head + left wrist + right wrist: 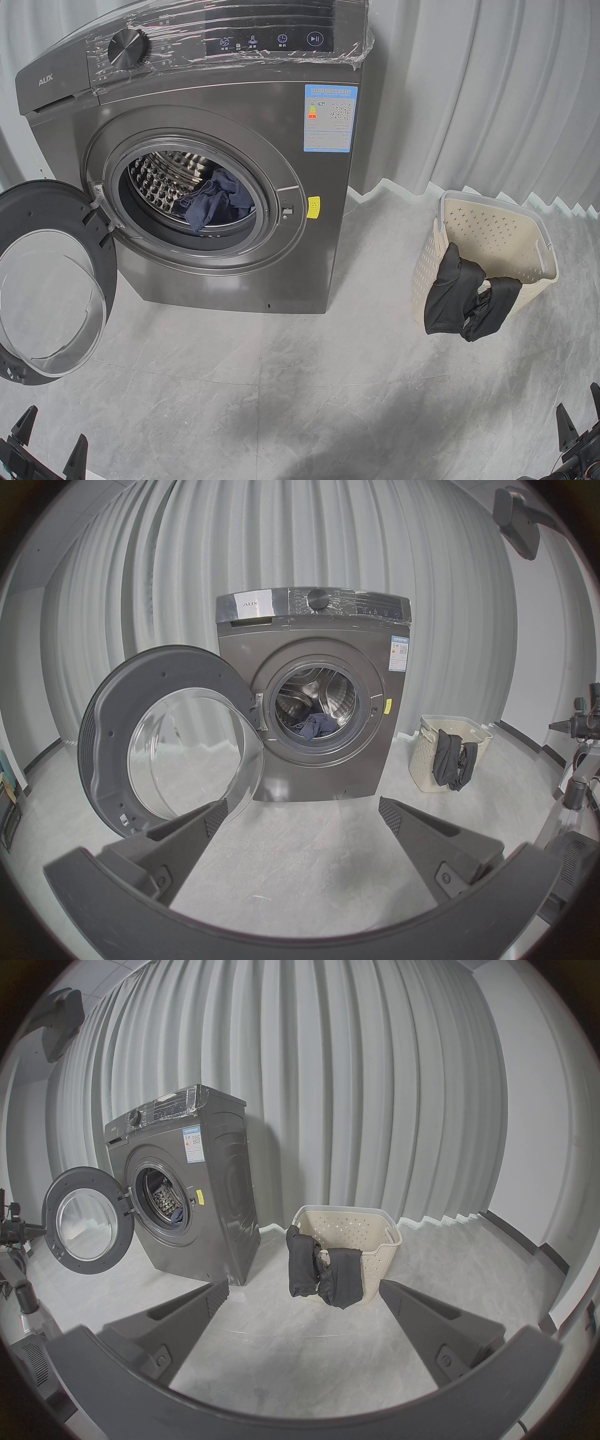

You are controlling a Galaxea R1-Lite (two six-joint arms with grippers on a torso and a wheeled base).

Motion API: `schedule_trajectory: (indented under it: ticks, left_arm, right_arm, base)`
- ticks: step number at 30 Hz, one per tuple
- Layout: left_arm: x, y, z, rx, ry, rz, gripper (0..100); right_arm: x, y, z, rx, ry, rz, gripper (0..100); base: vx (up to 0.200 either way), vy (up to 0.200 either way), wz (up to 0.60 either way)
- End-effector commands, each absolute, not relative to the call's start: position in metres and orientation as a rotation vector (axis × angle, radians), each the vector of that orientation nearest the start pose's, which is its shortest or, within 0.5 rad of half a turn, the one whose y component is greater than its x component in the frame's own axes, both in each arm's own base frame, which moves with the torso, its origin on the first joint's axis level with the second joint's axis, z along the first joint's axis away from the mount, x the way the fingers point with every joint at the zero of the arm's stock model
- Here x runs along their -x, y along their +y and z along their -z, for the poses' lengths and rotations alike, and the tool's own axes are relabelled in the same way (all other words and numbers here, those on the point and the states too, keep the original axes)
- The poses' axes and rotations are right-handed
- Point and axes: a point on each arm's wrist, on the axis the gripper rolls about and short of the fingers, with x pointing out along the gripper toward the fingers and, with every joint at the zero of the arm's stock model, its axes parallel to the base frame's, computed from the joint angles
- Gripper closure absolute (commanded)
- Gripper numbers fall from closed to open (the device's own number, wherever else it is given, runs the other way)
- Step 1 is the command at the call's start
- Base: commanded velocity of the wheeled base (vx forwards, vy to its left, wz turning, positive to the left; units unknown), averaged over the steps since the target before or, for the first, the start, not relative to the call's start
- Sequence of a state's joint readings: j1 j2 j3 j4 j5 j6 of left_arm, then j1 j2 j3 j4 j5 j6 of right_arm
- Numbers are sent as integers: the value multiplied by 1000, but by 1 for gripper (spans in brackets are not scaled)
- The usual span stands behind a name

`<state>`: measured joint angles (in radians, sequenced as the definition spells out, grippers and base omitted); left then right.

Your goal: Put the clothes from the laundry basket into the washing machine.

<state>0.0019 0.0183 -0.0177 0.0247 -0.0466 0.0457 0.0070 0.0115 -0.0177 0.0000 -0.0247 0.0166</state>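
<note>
Head view: washing machine (325, 262) door (56, 206) hangs fully open on the robot's left, with a dark blue garment (215, 203) lying at the front lip of the drum (159, 178). Laundry basket (500, 234) sits on the floor (300, 387) right of the machine, and a black garment (465, 300) is draped over its near rim, hanging outside. Left gripper (53, 428) and right gripper (578, 403) sit low at the bottom corners, fingers spread wide, holding nothing, well apart from basket and machine.

Pale pleated curtain (475, 94) is hanging full-length across the back of the room, hem meeting a grey marbled tile floor (300, 387) that is catching soft even light, while a plain white wall (544, 1116) with dark skirting (514, 1230) is adjoining it at the corner.
</note>
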Motion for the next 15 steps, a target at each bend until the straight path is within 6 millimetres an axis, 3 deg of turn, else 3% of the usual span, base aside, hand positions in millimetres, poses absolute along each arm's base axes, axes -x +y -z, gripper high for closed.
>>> schedule_trajectory:
  ticks: [1,2,15]
  left_arm:
    - [23,-1,-75,-38,13,39,0]
    - [23,-1,-75,-35,12,39,0]
    - [22,-1,-75,-21,13,38,0]
  right_arm:
    - [23,-1,-75,-15,0,17,0]
    - [23,-1,-75,-17,0,17,0]
    - [23,-1,-75,-15,0,17,0]
  base:
    - [0,0,0]
    - [0,0,0]
    - [0,-200,0]
